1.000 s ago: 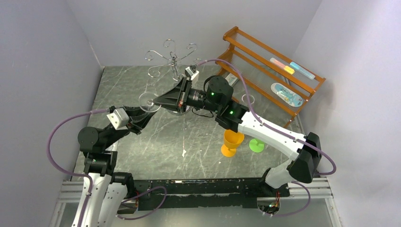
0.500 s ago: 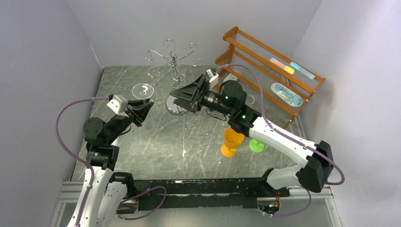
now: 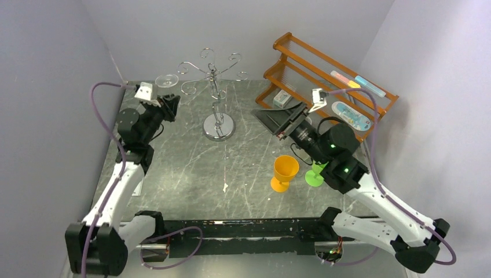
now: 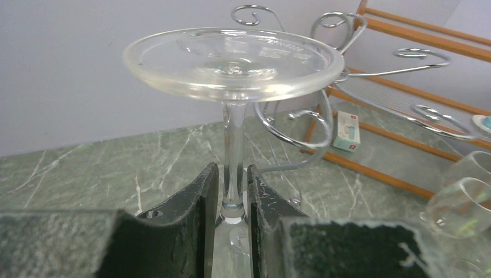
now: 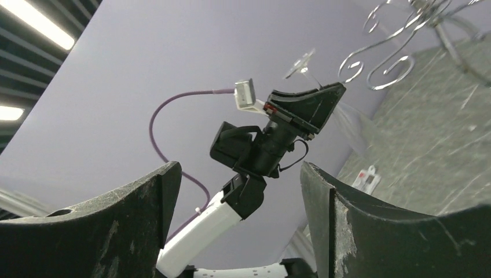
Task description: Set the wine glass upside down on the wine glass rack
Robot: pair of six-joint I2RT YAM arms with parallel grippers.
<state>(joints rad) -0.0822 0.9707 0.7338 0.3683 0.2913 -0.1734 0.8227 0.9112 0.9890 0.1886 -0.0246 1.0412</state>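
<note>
Two fingers of my left gripper (image 4: 233,174) pinch the glass (image 4: 231,58) by its stem, foot up and bowl down, lifted clear of the table (image 3: 173,174). The glass sits just beside the rack (image 3: 215,98), at the left of its curled arms; whether the foot touches a curl I cannot tell. My right gripper (image 3: 271,117) is spread wide with nothing between its fingers, well apart from the rack, near the shelf (image 3: 324,81).
</note>
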